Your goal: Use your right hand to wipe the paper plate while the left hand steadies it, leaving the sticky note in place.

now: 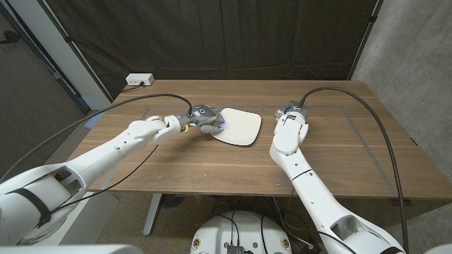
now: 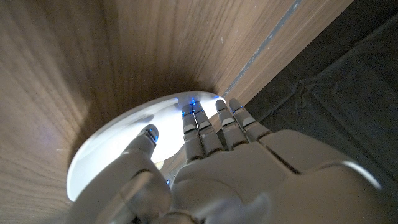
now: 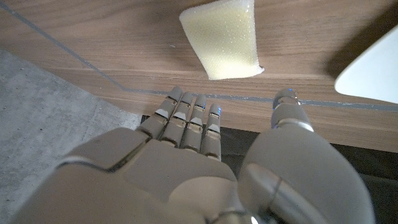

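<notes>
The white paper plate (image 1: 242,126) lies at the middle of the table. My left hand (image 1: 205,118) sits at its left rim, fingers (image 2: 200,127) stretched over the plate (image 2: 124,149) and thumb set apart on it, gripping nothing. A pale yellow sponge (image 3: 222,39) lies on the wood just beyond the fingertips of my right hand (image 3: 205,124). That right hand (image 1: 293,113) hovers right of the plate toward the back, fingers straight, holding nothing. I cannot make out the sticky note.
A taped line (image 3: 74,59) runs across the wood near the sponge. A white power strip (image 1: 139,80) sits at the table's back left corner. Dark curtains hang behind the table, and cables trail from both arms.
</notes>
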